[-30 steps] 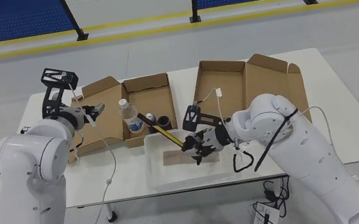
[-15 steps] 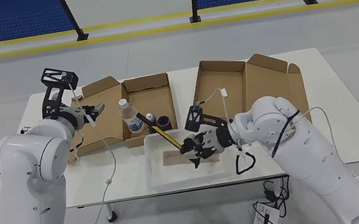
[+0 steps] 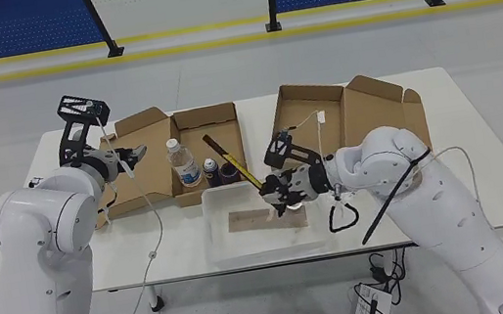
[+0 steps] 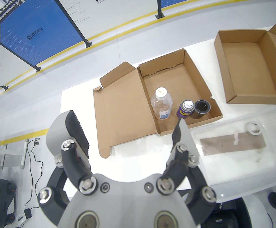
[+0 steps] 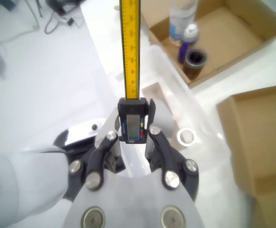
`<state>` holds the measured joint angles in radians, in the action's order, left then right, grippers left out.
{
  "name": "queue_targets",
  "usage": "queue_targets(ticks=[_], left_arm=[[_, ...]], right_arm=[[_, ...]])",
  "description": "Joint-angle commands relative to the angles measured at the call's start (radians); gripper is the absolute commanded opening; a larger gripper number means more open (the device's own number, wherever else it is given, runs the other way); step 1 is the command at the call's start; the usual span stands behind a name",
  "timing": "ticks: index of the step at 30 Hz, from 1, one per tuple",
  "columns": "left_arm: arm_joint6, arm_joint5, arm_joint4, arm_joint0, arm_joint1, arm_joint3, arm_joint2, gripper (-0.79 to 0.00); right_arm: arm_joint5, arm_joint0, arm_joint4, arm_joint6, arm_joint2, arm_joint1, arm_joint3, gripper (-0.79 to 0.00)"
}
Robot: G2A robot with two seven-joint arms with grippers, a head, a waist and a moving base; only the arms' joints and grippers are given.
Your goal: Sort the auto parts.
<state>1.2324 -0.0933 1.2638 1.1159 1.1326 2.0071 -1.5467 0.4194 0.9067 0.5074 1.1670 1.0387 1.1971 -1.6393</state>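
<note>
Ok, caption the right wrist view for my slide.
Right gripper shut on a digital caliper, its yellow scale pointing over the clear bin toward the box with the spray can.

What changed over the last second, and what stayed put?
The right gripper, shut on the digital caliper, moved from over the middle of the clear tray toward its far edge, and the caliper's free end swung farther from the robot. Nothing was taken or released. The left gripper stayed open and in place. The bottle, spray can and black cylinder stayed inside the left cardboard box.
</note>
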Motion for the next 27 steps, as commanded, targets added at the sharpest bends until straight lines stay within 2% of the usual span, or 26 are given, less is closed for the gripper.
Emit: queue_targets(ticks=[1,7,20,27], left_arm=[[0.000,0.000,0.000,0.000,0.000,0.000,0.000,0.000],[0.000,0.000,0.000,0.000,0.000,0.000,0.000,0.000],[0.000,0.000,0.000,0.000,0.000,0.000,0.000,0.000],[0.000,0.000,0.000,0.000,0.000,0.000,0.000,0.000]], right_arm=[[-0.030,-0.008,0.032,-0.004,0.013,-0.004,-0.006,-0.785],[-0.112,-0.032,0.104,-0.013,0.049,-0.013,-0.001,-0.785],[-0.318,-0.133,0.233,0.036,0.102,-0.026,0.125,-0.785],[-0.329,-0.188,0.242,0.044,0.069,-0.019,0.219,-0.785]])
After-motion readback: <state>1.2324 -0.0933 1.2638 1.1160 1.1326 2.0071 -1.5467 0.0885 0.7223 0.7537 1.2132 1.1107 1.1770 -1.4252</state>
